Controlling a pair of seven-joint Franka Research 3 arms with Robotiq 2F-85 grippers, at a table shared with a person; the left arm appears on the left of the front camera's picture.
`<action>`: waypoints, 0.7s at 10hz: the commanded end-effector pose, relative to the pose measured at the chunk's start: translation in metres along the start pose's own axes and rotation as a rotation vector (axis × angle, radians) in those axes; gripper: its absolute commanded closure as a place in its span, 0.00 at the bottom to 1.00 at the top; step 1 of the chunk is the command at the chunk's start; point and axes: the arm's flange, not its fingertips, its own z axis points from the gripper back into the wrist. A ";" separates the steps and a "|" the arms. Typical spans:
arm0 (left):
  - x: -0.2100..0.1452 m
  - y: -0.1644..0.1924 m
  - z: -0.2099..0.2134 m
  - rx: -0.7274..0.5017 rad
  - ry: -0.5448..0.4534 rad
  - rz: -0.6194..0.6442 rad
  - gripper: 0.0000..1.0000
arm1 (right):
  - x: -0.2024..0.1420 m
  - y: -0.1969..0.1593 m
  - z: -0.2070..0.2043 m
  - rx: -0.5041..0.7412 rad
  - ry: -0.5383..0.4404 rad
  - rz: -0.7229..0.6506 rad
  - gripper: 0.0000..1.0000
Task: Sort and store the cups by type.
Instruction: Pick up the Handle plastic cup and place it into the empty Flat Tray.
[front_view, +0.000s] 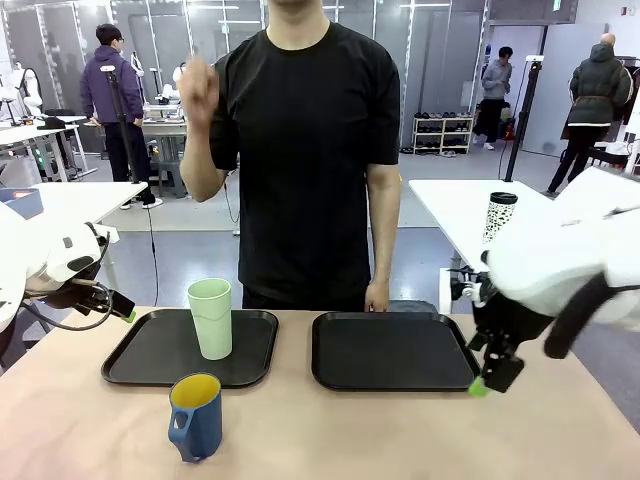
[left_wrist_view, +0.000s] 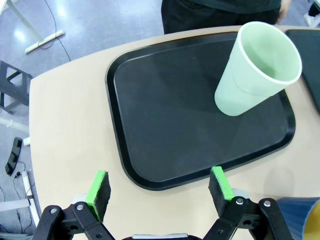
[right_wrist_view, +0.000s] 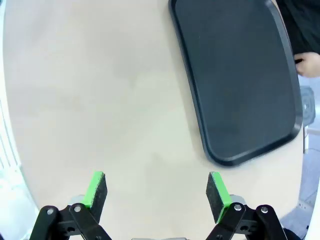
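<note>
Front view: the tumbler (front_view: 211, 318) stands upright on the left tray (front_view: 150, 365), toward its right half. The mug (front_view: 196, 415) sits on the table (front_view: 330, 430) just in front of that tray's near edge, handle to picture left. The left gripper (front_view: 125, 308) hangs off the tray's far left corner, well apart from both cups. The right gripper (front_view: 490, 375) hangs just beside the near right corner of the right tray (front_view: 390, 352). Open table runs from the mug across to it. The person (front_view: 305, 150) stands at the far edge with one hand (front_view: 198, 88) raised.

Left wrist view: the left gripper (left_wrist_view: 161, 182) has its fingers spread wide with nothing between them. It is over the table just short of the left tray's (left_wrist_view: 165, 120) rim. The tumbler (left_wrist_view: 257, 67) stands across the tray near the opposite corner. The mug (left_wrist_view: 302, 220) shows at the lower right corner, off the tray.

Right wrist view: the right gripper (right_wrist_view: 156, 187) is also spread wide, holding and touching nothing, over bare table (right_wrist_view: 100, 90). The right tray (right_wrist_view: 240, 80) lies ahead and to the picture's right, apart from the fingers.
</note>
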 end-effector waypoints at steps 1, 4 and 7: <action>0.001 0.000 0.001 0.001 -0.003 0.001 0.00 | 0.003 -0.003 0.009 0.049 0.056 0.011 0.00; 0.001 0.000 0.001 0.001 -0.003 0.001 0.00 | -0.005 -0.001 0.012 0.029 0.039 0.027 0.00; 0.001 0.000 0.001 0.001 -0.003 0.001 0.00 | -0.005 -0.001 0.012 0.029 0.039 0.027 0.00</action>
